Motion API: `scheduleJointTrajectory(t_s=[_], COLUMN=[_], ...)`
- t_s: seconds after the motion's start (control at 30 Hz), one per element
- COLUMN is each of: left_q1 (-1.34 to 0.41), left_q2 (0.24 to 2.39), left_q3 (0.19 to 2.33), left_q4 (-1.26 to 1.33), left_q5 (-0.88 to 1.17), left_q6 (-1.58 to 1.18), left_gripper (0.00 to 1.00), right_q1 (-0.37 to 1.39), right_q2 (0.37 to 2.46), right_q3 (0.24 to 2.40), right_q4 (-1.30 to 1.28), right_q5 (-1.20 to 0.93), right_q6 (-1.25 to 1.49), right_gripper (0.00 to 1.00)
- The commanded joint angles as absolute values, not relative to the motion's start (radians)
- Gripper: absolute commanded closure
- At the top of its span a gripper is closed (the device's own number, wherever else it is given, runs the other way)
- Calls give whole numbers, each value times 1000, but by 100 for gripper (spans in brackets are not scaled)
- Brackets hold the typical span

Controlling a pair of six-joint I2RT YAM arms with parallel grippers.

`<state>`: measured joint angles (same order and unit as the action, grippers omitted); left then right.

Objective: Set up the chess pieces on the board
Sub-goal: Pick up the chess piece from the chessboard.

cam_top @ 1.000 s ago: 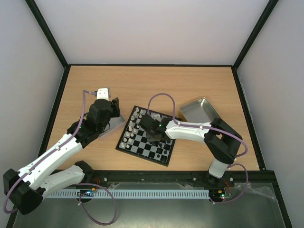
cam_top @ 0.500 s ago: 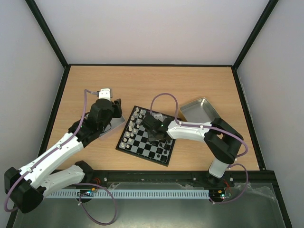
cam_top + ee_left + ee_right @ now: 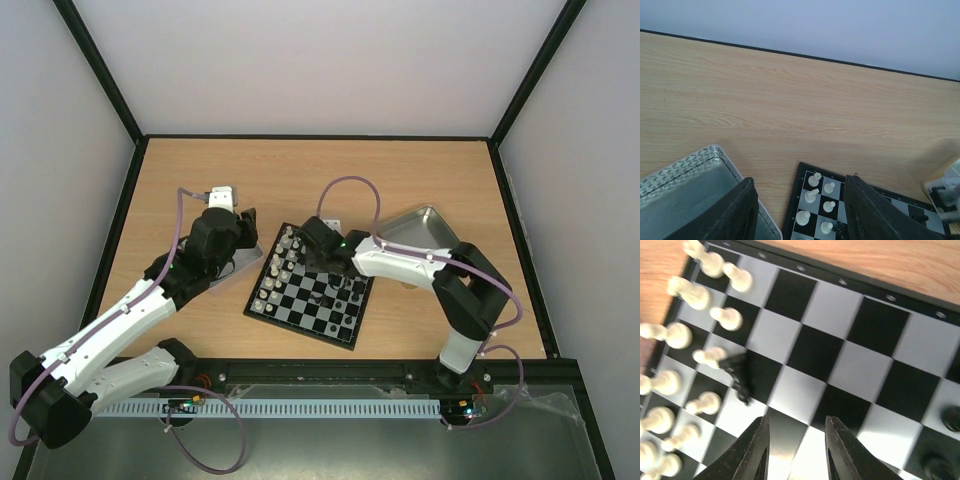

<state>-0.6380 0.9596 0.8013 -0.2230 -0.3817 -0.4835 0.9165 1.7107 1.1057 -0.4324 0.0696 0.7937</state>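
From above, the board lies mid-table between my arms. My right gripper hangs over it, parted and empty. Its own camera shows a black piece just beside the white pieces. My left gripper, likewise parted and empty, overlooks the board's corner.

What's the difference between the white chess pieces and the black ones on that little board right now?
The white pieces are many and stand in two neat lines along one edge of the board. The black pieces are few and scattered toward the opposite side. The white pieces look upright, while one black piece seems to lie tipped over right beside them. Both kinds are tiny and sit on the chequered squares.
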Motion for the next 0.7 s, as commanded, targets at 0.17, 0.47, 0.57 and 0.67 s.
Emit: scheduleJointTrajectory(t_s=[0.17,0.47,0.57,0.67], left_q1=[-630,-630,-630,-630], left_q2=[956,956,954,953], left_q3=[805,802,799,798], left_q4=[-240,-239,-239,-240], left_q5=[-397,-399,-402,-402], left_q6=[-492,-490,-490,-490], left_gripper=[50,50,50,50], right_q1=[919,919,919,920], right_q2=[1833,1923,1948,1963], right_q3=[1227,1313,1334,1342], right_q4=[-379,-408,-437,-459], right_q5=[1,16,54,85], right_q6=[752,745,754,766], right_gripper=[69,70,72,74])
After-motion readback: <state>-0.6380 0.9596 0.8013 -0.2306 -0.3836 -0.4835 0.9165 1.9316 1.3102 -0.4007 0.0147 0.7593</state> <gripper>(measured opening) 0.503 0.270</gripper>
